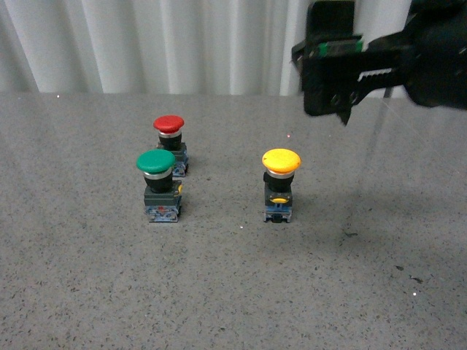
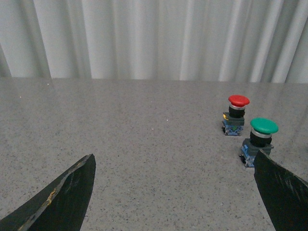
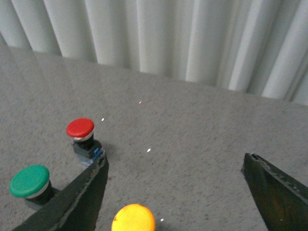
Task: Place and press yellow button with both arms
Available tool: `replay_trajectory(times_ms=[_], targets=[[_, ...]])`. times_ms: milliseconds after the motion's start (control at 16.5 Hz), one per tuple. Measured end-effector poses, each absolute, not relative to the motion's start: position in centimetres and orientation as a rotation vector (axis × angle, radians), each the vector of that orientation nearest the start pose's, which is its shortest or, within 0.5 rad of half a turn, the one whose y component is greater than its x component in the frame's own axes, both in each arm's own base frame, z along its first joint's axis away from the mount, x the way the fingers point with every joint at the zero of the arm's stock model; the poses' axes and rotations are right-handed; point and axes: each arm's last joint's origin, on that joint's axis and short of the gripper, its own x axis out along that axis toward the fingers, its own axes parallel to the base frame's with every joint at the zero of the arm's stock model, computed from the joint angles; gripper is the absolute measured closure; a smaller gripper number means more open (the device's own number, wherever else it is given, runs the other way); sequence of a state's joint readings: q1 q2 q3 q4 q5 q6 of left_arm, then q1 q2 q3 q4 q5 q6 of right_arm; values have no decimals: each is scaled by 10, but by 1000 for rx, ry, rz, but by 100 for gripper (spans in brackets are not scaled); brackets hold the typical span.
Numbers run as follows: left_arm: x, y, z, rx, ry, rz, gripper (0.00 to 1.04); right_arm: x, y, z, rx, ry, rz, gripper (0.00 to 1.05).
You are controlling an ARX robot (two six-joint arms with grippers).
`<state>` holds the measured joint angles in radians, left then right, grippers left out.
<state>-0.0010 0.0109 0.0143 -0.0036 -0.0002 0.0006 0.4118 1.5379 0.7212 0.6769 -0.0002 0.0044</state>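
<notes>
**Operator:** Yellow button [image 1: 280,182] location?

**Arm:** Upright at the middle of the surface [image 1: 219,292]. My right fingers [image 3: 77,197] hang apart near it; left fingers [image 2: 67,197] apart too. Descend centred; grip its body, not the cap.

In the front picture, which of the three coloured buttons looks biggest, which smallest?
Largest: green button and yellow button, about alike.
Smallest: red button, but it stands farther back, so that may be distance.
</notes>
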Motion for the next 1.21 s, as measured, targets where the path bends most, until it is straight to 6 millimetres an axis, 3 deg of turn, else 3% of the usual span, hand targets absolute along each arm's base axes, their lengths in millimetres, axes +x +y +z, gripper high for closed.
replay_trajectory(times_ms=[182, 242, 364, 1212], targets=[[98, 0, 167, 1, 0, -1, 7, 301, 145, 198, -49, 207, 445, 62], [98, 0, 167, 1, 0, -1, 7, 299, 151, 193, -60, 227, 464, 86], [98, 0, 167, 1, 0, -1, 7, 296, 158, 190, -76, 240, 491, 103], [98, 0, 167, 1, 1, -1, 7, 300, 165, 161, -110, 340, 506, 103]])
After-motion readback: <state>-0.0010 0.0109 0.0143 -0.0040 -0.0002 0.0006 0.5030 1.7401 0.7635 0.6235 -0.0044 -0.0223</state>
